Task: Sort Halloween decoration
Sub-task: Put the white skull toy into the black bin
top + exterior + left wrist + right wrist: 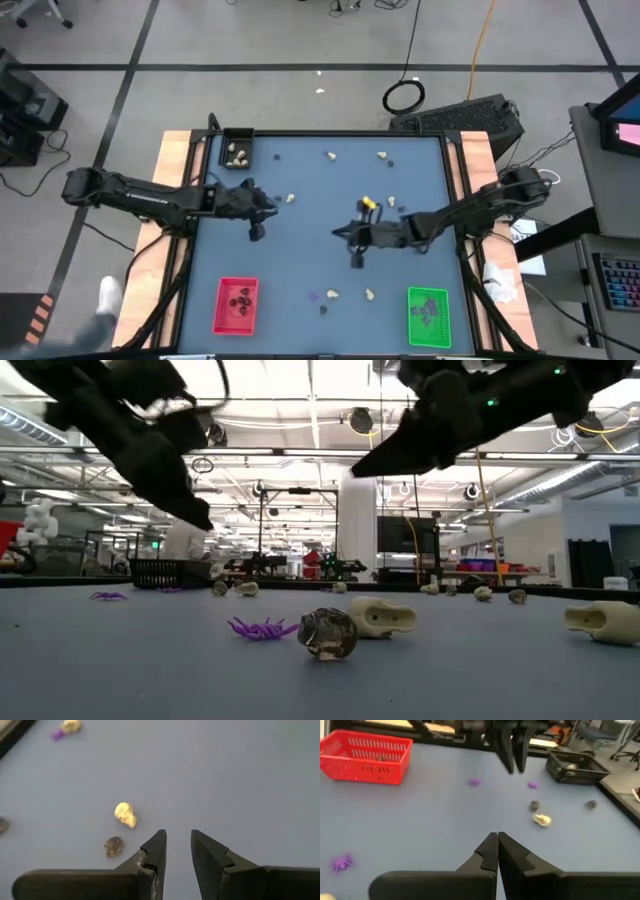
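We look down on the blue-grey tabletop (320, 230), with both dark arms reaching in over its middle. Three trays sit at its edges: a black tray (237, 148) at the far left corner holding cream-white lumps, a red tray (236, 305) at the near left with dark lumps in it, and a green tray (429, 316) at the near right with dark bits inside.

The left claw (256, 228) hangs above the tabletop left of centre. In its wrist view we see its fingers (155, 851) parted by a narrow gap with nothing between them. Just ahead of it lie a cream-white lump (125, 815) and a dark lump (113, 846), close together but apart.

The right claw (355, 256) hovers right of centre. In its wrist view we see its tips pressed together, holding nothing (498, 840). Beyond it lie the same cream-white lump (542, 820), dark lumps and flat purple bits (474, 782).

The rest of the Halloween decoration is scattered loose: cream-white lumps (331, 155) near the far edge, more beside the right arm, and a few cream and purple pieces near the front edge between the red and green trays. In the low view a purple spider shape (262, 628), a dark lump (328, 632) and a cream lump (382, 617) lie close together.
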`<state>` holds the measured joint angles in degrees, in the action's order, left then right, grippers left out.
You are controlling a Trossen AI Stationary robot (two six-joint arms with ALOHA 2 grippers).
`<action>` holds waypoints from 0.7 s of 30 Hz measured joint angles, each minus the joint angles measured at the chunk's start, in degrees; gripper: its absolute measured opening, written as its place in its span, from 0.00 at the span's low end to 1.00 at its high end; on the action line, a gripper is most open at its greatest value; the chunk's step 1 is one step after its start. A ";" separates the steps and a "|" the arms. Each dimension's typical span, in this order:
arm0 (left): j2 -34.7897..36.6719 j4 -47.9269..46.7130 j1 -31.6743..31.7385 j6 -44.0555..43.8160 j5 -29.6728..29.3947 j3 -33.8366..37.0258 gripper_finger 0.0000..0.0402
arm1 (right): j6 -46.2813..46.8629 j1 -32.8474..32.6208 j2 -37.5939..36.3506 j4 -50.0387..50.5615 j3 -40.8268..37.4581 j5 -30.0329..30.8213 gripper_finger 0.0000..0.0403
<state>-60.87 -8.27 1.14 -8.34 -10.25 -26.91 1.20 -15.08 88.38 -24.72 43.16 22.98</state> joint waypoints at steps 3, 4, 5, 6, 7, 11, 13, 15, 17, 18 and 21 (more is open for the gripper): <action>-5.04 0.05 3.52 0.09 3.09 -2.16 0.21 | -0.89 0.80 -3.95 0.14 -2.32 -0.01 0.00; -6.76 0.04 4.52 0.09 3.37 -2.95 0.21 | -1.37 1.09 -4.94 0.65 -2.73 -0.02 0.00; -8.55 0.24 5.52 0.09 3.37 -3.83 0.21 | -1.90 1.31 -5.79 1.17 -2.96 0.01 0.00; -10.24 0.25 6.57 0.20 3.37 -4.60 0.21 | -2.38 1.60 -6.57 1.65 -3.02 0.02 0.00; -11.80 0.04 7.49 0.61 3.39 -5.41 0.21 | -2.85 1.83 -7.21 2.20 -3.03 0.02 0.00; -17.51 0.05 10.23 2.52 3.44 -8.80 0.21 | -4.61 2.74 -8.42 3.75 -3.04 -0.01 0.00; -20.04 0.47 10.96 2.76 3.11 -10.63 0.23 | -5.23 3.16 -8.63 4.07 -3.04 -0.04 0.00; -21.75 0.13 11.50 3.13 2.50 -11.86 0.28 | -5.36 3.65 -8.65 4.26 -3.04 -0.28 0.00; -23.43 0.49 11.99 3.21 2.19 -12.80 0.33 | -5.36 3.88 -8.65 4.96 -3.04 -0.33 0.00; -24.01 0.31 12.27 3.15 2.12 -12.93 0.37 | -5.34 3.88 -8.65 5.11 -3.04 -0.35 0.00; -26.20 0.54 12.97 3.18 2.09 -13.52 0.46 | -5.17 3.86 -8.65 5.51 -3.04 -0.50 0.00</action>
<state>-87.07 -7.73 14.12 -5.16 -8.16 -40.43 -3.98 -11.22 79.72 -19.21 40.12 22.48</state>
